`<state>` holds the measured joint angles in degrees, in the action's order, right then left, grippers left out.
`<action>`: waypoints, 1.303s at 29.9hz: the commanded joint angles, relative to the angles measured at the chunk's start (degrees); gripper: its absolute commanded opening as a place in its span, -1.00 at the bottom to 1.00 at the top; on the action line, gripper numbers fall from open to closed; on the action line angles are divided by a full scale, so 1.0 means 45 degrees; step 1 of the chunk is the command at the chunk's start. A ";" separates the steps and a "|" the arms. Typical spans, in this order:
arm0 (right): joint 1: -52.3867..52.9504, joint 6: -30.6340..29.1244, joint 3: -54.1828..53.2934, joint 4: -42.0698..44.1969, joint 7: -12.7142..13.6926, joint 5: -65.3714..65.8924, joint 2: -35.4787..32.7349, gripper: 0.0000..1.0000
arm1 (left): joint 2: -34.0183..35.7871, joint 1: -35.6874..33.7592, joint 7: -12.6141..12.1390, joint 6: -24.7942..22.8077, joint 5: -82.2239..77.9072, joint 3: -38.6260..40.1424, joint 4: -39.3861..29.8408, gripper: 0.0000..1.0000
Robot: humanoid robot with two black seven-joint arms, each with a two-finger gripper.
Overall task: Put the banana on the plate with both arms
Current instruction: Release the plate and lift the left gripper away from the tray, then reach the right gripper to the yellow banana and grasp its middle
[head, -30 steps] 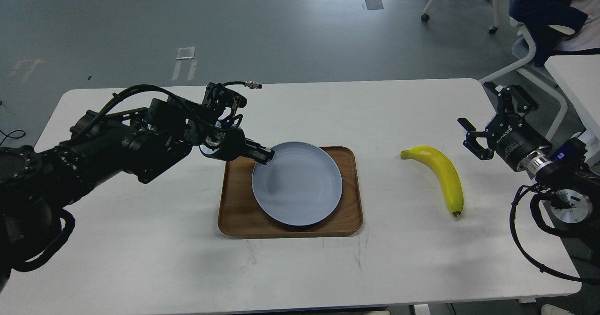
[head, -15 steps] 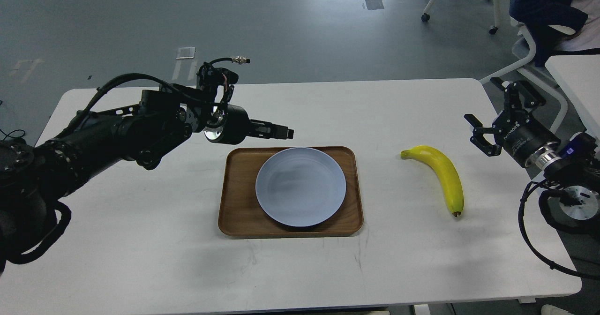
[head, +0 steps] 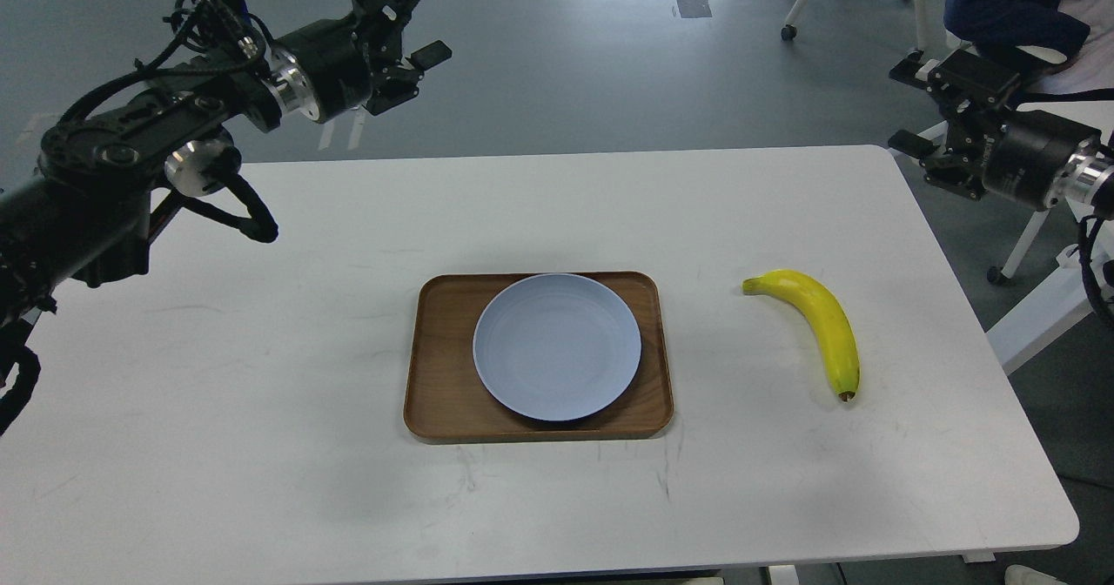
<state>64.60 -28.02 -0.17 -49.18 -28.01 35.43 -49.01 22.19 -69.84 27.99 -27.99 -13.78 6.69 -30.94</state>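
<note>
Both your tools are up and empty: left tool (head: 426,15) and right tool (head: 909,106) spread wide. Banana (head: 818,319) lies on the surface, right of the plate (head: 557,346). Grab's next, probably right-side.

Yellow banana (head: 818,324) right of blue-grey plate (head: 557,346)

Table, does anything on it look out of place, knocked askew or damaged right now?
Nothing stands out. The plate sits flat inside the wooden tray, slightly off-centre but not tipped. The banana lies whole on the bare table, right of the tray. Both claws, left and right, hang open and empty.
</note>
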 commanded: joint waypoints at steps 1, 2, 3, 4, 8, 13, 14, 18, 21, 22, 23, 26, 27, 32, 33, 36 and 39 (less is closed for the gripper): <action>0.1539 0.0004 0.2179 -0.0028 0.0001 0.2313 0.0419 1.00 | 0.0614 0.0559 0.0002 -0.0002 0.0093 0.1459 0.0000 0.95; 0.1930 0.0004 0.2882 -0.0028 0.0001 0.3230 0.0692 1.00 | 0.0771 0.0695 0.0002 -0.0002 0.0113 0.1792 0.0000 0.95; 0.1934 0.0004 0.2889 -0.0028 0.0001 0.3239 0.0695 1.00 | 0.0772 0.0697 0.0002 -0.0002 0.0113 0.1795 0.0000 0.95; 0.2147 0.0004 0.3508 -0.0028 0.0001 0.4129 0.0927 1.00 | 0.0869 0.0948 0.0002 -0.0002 0.0113 0.2105 0.0000 0.95; 0.2266 0.0004 0.5268 -0.0009 0.0001 0.6476 0.1300 1.00 | 0.0929 0.1477 0.0002 -0.0002 0.0093 0.2576 0.0000 0.95; 0.2266 0.0004 0.6091 0.0225 0.0001 0.7476 0.1553 1.00 | 0.0929 0.1653 0.0002 -0.0002 0.0113 0.2635 0.0000 0.95; 0.2247 0.0004 0.6209 0.0284 0.0001 0.7477 0.1632 1.00 | 0.0909 0.1673 0.0002 -0.0002 0.0113 0.2635 0.0000 0.95; 0.2208 0.0004 0.6736 0.0635 0.0001 0.7478 0.2158 1.00 | 0.0773 0.1693 0.0002 -0.0002 0.0113 0.2654 0.0000 0.95; 0.2052 0.0004 0.6912 0.1317 0.0001 0.7477 0.2666 1.00 | 0.0733 0.1693 0.0002 -0.0002 0.0113 0.2655 0.0000 0.95; 0.2013 0.0004 0.6952 0.1436 0.0001 0.7477 0.2784 1.00 | 0.0714 0.1712 0.0002 -0.0002 0.0132 0.2655 0.0000 0.95; 0.1974 0.0004 0.7010 0.1534 0.0001 0.7477 0.2901 1.00 | 0.0714 0.1693 0.0002 -0.0002 0.0133 0.2655 0.0000 0.95; 0.1779 0.0004 0.7069 0.1865 0.0001 0.7458 0.3350 1.00 | 0.0655 0.1712 0.0002 -0.0002 0.0191 0.2655 0.0000 0.95; 0.1643 0.0004 0.7069 0.2060 0.0001 0.7439 0.3545 1.00 | 0.0655 0.1712 0.0002 -0.0002 0.0210 0.2655 0.0000 0.95; 0.1310 0.0004 0.7069 0.2316 0.0001 0.7380 0.3937 1.00 | 0.0655 0.1712 0.0002 -0.0002 0.0230 0.2752 0.0000 0.95; 0.1270 0.0004 0.7069 0.2316 0.0001 0.7361 0.4034 1.00 | 0.0655 0.1712 0.0002 -0.0002 0.0250 0.2752 0.0000 0.95; 0.1211 0.0004 0.7069 0.2433 0.0001 0.7360 0.4074 1.00 | 0.0655 0.1712 0.0002 -0.0002 0.0250 0.2752 0.0000 0.95; 0.1017 0.0004 0.7069 0.2491 0.0001 0.7341 0.4248 0.99 | 0.0655 0.1712 0.0002 -0.0002 0.0250 0.2772 0.0000 0.95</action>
<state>70.03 -27.99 31.64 -38.27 -28.00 68.54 -30.67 25.11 -62.14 27.99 -28.00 -12.67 19.06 -30.94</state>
